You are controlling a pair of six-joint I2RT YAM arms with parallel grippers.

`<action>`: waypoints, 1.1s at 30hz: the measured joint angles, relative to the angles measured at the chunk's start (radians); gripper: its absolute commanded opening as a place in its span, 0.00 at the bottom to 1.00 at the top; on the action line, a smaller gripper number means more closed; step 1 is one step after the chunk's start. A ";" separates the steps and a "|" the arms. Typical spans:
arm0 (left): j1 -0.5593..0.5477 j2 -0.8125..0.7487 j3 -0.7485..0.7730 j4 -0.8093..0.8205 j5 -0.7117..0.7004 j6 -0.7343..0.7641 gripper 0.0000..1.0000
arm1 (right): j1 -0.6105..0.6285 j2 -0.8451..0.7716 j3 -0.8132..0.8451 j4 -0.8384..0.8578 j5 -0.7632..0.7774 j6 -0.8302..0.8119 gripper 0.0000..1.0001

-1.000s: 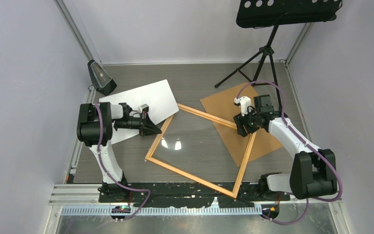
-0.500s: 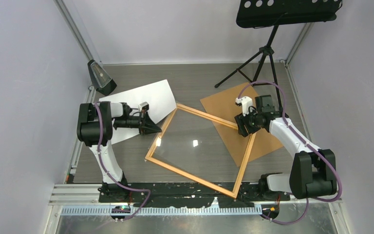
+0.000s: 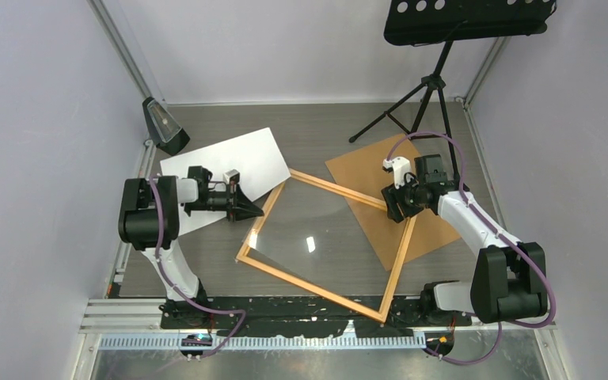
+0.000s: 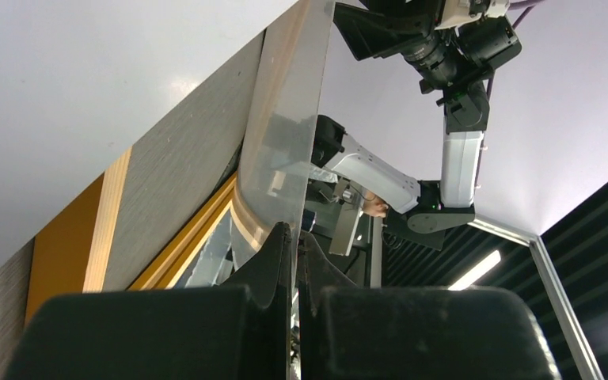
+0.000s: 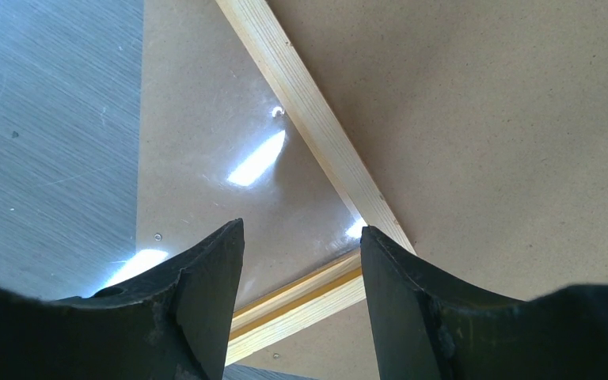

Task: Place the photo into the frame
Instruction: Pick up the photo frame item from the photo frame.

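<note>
The photo [image 3: 222, 168] lies white side up at the back left of the table. The thin orange frame [image 3: 321, 289] lies flat in the middle, turned like a diamond. My left gripper [image 3: 255, 210] is at the middle of the frame's left side, shut on the edge of the clear sheet [image 4: 285, 142], which rises tilted out of the frame [image 4: 182, 241]. The left gripper [image 4: 295, 237] pinches the sheet between its fingertips. My right gripper [image 3: 392, 207] hangs open just above the frame's right corner [image 5: 309, 103]; the right gripper [image 5: 301, 237] holds nothing.
A brown backing board [image 3: 435, 229] lies under the frame's right side and shows as the brown backing board [image 5: 483, 119] in the right wrist view. A black tripod stand [image 3: 435, 79] is at the back right, a dark wedge-shaped device [image 3: 164, 127] at the back left.
The left gripper has moved slightly up with the clear sheet, and its arm has leaned left. The glint on the sheet has shifted toward the frame's middle. The right arm has not moved.
</note>
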 measured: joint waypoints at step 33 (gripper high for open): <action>0.019 -0.024 -0.066 0.185 -0.018 -0.327 0.00 | -0.024 -0.029 -0.050 0.003 0.158 -0.019 0.62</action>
